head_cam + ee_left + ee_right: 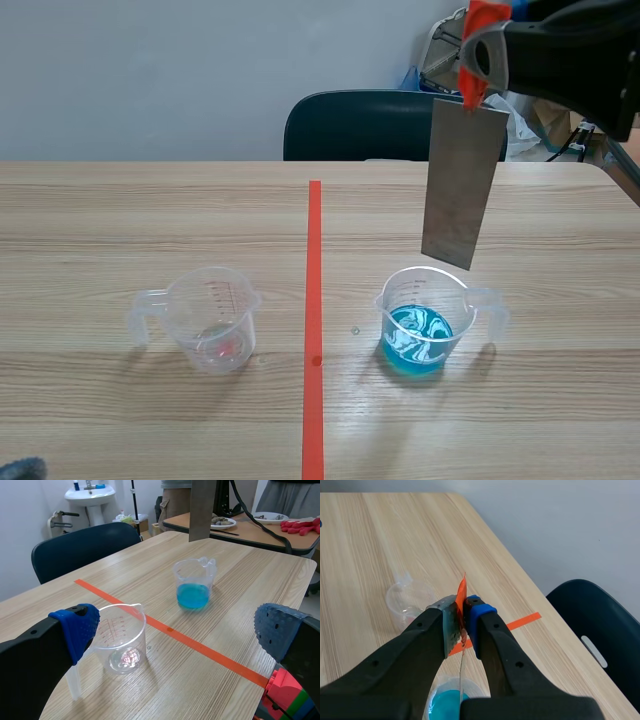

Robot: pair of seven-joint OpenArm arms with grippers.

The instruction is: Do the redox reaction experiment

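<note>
1. The right end effector [464, 620] is raised above the tabletop [150, 220] on the right side of the tape line [314, 300]. Its fingers are clamped on an orange strip at the top edge of a metal plate [462, 185].
2. The orange strip [462, 592] shows between the fingers where they grip it.
3. The plate hangs nearly upright, slightly tilted. Its lower edge is above the blue cup [462, 318] and clear of the rim; it is not in the liquid.
4. The blue cup stands on the tabletop right of the tape line, with blue liquid in its bottom.
5. The clear cup [212, 300] stands left of the line, well apart from the blue cup. It looks almost empty.
6. The left end effector [177, 630] is low on the left, fingers spread wide and holding nothing. The clear cup is just ahead of it, beside one finger.
7. A dark chair [360, 125] stands behind the tabletop's far edge.
</note>
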